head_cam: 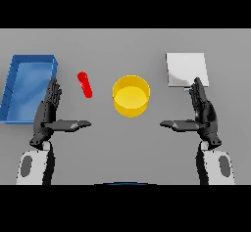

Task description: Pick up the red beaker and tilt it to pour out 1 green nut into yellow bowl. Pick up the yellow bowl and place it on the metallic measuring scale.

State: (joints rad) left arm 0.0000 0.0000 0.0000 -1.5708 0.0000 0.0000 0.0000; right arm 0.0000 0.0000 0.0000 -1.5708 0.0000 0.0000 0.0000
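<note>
Hands (48, 111) (203, 111) open beside bowl (131, 96)

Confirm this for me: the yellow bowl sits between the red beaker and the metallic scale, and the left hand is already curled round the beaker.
Not quite. In the head view the left hand is open and apart from the red beaker. The yellow bowl does sit between the beaker and the metallic scale.

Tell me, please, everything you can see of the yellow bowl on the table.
The yellow bowl is a round, straight-walled container, plain bright yellow, with no markings visible. It stands upright on the grey table, near the middle of the view, its opening facing up and its inside showing nothing but yellow. The red beaker lies apart to its left, and the metallic measuring scale sits apart to its right. Neither hand touches it.
</note>
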